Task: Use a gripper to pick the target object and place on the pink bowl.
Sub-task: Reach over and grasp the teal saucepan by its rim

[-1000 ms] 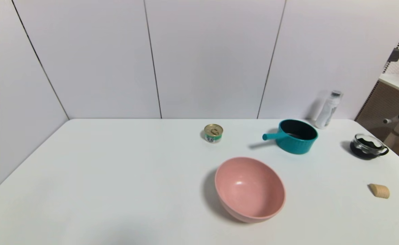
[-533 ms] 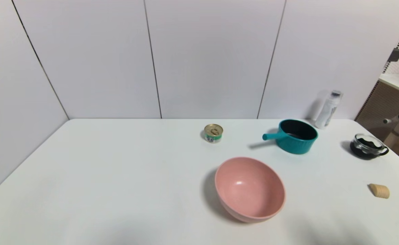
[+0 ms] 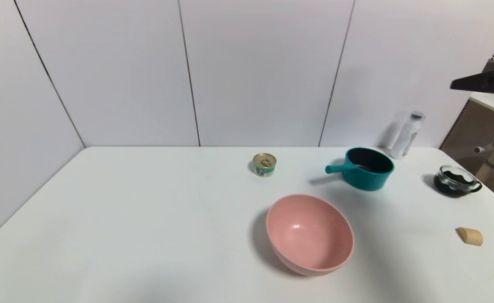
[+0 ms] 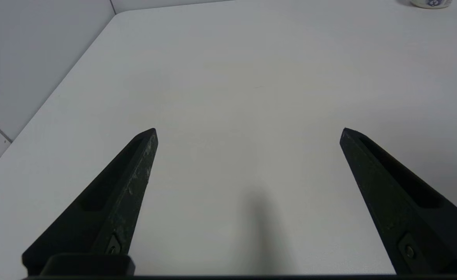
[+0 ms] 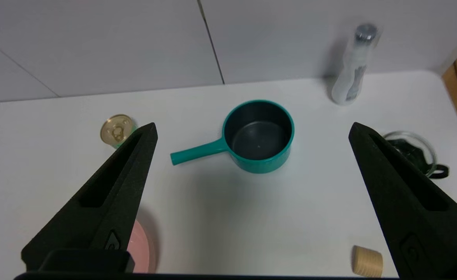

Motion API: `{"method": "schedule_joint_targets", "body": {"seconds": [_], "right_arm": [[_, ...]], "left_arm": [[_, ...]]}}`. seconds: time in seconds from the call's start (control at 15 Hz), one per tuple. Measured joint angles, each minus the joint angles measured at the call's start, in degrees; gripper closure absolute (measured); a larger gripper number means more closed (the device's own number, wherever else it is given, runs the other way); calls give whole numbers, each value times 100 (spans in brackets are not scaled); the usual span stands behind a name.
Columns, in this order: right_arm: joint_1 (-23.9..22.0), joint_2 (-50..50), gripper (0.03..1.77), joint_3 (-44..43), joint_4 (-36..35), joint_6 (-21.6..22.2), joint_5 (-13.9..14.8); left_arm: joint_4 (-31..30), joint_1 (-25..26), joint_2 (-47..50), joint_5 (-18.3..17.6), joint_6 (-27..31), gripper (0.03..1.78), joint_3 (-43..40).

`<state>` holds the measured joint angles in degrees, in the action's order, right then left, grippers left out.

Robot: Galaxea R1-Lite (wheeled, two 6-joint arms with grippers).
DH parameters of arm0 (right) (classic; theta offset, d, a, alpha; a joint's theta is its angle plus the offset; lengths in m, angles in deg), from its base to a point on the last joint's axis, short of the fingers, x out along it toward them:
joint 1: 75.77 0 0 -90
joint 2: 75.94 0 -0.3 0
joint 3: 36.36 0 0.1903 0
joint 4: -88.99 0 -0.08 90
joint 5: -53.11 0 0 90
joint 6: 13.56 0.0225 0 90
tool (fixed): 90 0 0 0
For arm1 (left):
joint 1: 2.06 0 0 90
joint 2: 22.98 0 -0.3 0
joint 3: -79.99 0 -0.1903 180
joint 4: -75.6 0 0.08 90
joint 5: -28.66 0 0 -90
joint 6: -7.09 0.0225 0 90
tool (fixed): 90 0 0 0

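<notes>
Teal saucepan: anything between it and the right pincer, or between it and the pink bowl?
Nothing visible. The right pincer hangs open above the table with the teal saucepan framed between its fingers, only bare table below. The pink bowl sits apart, with bare table between.

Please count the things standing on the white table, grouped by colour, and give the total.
Teal: 1, saucepan
Pink: 1, bowl
Gold-topped: 1, tin can
Clear glass: 1, cup
White: 1, bottle
Tan: 1, cork
Total: 6
</notes>
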<state>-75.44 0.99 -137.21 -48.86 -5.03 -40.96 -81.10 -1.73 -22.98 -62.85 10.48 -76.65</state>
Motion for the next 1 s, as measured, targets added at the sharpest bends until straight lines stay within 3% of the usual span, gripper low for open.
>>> {"method": "schedule_joint_targets", "body": {"seconds": [0.13, 0.33, 0.73, 1.0], "right_arm": [[-6, 889, 10, -802, 929, 350, 16], [-9, 1866, 10, -1292, 1847, 706, 38], [-28, 2900, 10, -1625, 1952, 1162, -35], [-54, 3361, 10, -1755, 1936, 1208, -9]], "left_arm": [[0, -2, 0, -5, 0, 12, 0], [0, 0, 0, -5, 2, 12, 0], [2, 0, 0, -5, 5, 12, 0], [0, 0, 0, -5, 2, 12, 0]]}}
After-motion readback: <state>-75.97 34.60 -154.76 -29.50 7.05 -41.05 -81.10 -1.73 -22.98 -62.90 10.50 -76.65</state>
